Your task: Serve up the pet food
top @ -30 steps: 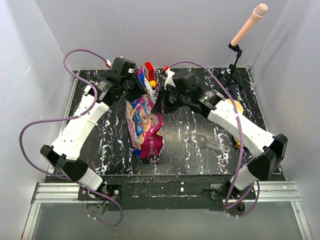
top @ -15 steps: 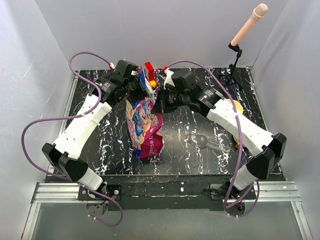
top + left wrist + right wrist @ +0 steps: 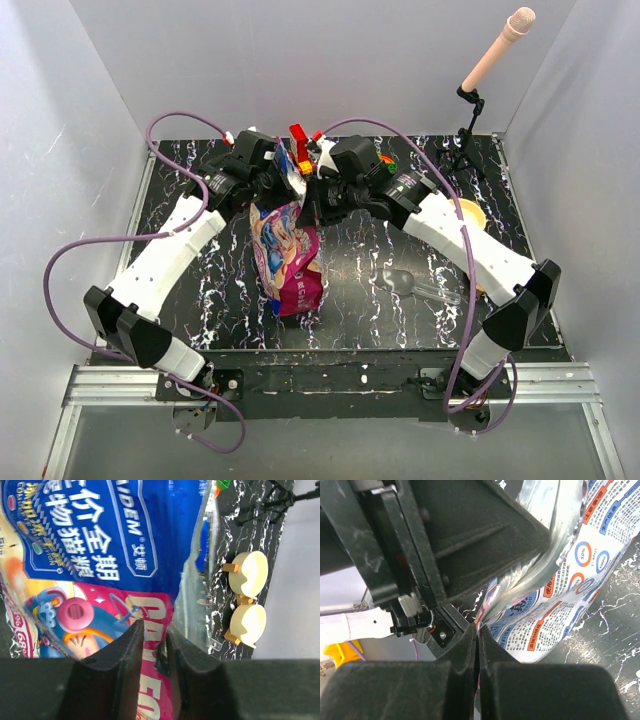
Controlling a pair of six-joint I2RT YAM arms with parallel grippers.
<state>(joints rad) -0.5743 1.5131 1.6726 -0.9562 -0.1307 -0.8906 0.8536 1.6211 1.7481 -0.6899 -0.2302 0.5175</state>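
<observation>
The left gripper (image 3: 155,634) and right gripper (image 3: 477,633) each pinched the bag (image 3: 290,255) top, seemingly to pull it open.

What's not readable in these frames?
- Pet food: unseen in every view; the glossy pink, white and blue printed bag hides its contents.
- Bag mouth, open or sealed: top view, left fingers and right fingers crowd it; wrist views too close.
- Two cream bowls: top view, right arm covers most.
- Clear plastic scoop: top view, too faint for detail.
</observation>
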